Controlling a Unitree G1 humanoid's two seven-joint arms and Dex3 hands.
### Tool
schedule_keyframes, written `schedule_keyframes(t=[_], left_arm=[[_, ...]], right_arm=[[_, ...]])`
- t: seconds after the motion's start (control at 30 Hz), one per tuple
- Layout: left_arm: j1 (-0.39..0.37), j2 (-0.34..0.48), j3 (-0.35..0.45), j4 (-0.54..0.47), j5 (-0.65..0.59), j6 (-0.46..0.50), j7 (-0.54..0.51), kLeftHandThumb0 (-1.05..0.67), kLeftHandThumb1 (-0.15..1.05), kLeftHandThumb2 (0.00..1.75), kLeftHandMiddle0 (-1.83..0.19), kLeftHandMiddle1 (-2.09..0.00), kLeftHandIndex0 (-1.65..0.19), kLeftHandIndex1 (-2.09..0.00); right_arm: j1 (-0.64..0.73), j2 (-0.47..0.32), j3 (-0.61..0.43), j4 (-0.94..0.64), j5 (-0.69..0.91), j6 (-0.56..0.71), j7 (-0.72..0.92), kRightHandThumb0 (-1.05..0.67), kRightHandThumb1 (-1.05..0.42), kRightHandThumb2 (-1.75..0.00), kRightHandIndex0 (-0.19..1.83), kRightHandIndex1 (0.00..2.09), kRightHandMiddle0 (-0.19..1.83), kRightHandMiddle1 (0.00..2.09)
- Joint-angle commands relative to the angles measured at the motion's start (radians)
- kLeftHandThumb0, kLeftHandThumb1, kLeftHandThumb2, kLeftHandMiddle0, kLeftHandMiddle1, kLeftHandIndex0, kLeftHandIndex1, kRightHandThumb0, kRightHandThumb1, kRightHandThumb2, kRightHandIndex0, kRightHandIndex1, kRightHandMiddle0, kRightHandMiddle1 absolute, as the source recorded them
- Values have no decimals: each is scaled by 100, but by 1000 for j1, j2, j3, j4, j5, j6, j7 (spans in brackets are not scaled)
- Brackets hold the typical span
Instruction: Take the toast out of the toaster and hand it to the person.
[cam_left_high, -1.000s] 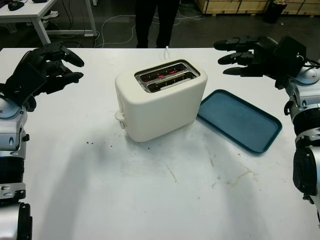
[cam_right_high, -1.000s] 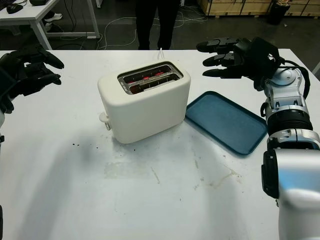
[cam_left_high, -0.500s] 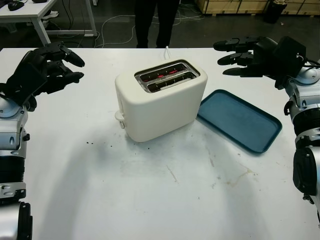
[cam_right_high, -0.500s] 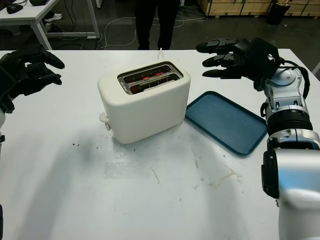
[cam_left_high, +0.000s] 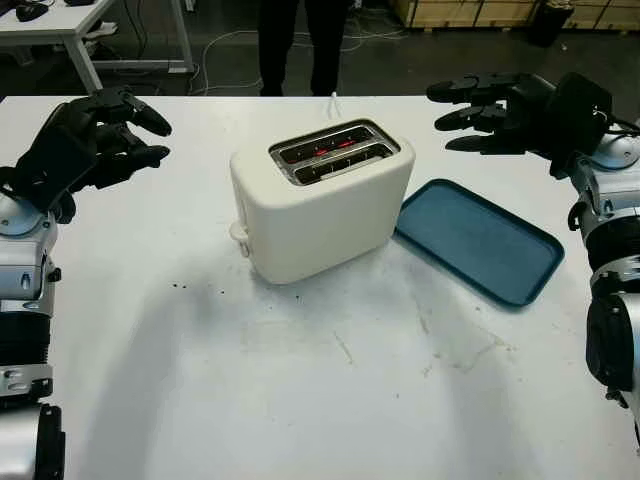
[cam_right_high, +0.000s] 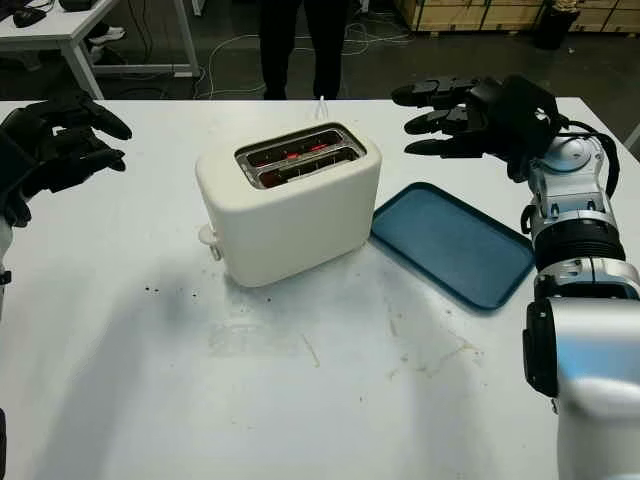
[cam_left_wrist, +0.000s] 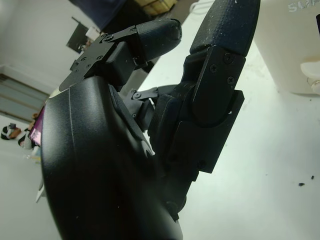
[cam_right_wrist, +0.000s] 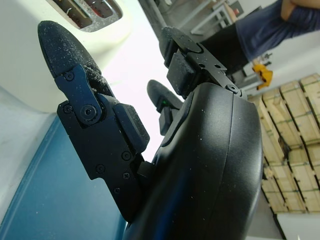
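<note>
A cream toaster (cam_left_high: 320, 200) stands in the middle of the white table (cam_left_high: 300, 380). Its two slots (cam_left_high: 334, 152) glow red inside; I cannot make out toast in them. My left hand (cam_left_high: 105, 135) hovers with fingers curled at the table's far left, well apart from the toaster. My right hand (cam_left_high: 480, 105) hovers open at the far right, above the table beyond the tray, fingers pointing toward the toaster. A person (cam_left_high: 295, 45) in dark trousers stands behind the table's far edge.
A dark blue tray (cam_left_high: 478, 240) lies flat just right of the toaster. A white cord (cam_left_high: 334, 100) runs from the toaster's back to the far edge. A small lever knob (cam_left_high: 240, 232) sticks out of the toaster's left end. Crumbs and stains mark the near table.
The person's legs have shifted a little to the left behind the table. Both hands and the toaster stay where they were.
</note>
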Motion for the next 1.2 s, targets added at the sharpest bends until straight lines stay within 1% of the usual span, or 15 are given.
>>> schedule_keyframes(t=[0.0, 0.23, 0.67, 0.9, 1.17], left_arm=[[-17, 1, 2, -2, -5, -11, 0, -105, 88, 0, -61, -135, -54, -123], [-16, 2, 2, 3, -6, -21, -3, -105, 88, 0, -61, -134, -55, -122], [-11, 6, -1, -4, 6, -17, 7, -105, 89, 0, -60, -136, -54, -125], [-11, -3, 5, -4, -10, -7, 3, -105, 87, 0, -60, -136, -54, -124], [-9, -1, 6, 0, -9, -11, 2, -105, 87, 0, -60, -136, -53, -124]], right_arm=[[-10, -7, -3, -5, -3, -24, -3, -81, -71, 0, 28, 69, 57, 1], [-12, -7, -9, -5, 4, 0, 4, -81, -70, 0, 27, 69, 57, 0], [-9, -4, -5, -7, -4, -11, -9, -81, -71, 0, 29, 69, 58, 1], [-2, -7, -3, -13, -6, -20, -11, -82, -71, 0, 29, 68, 59, 1], [-1, -5, -9, -20, 3, 1, -8, -80, -70, 0, 29, 68, 59, 1]])
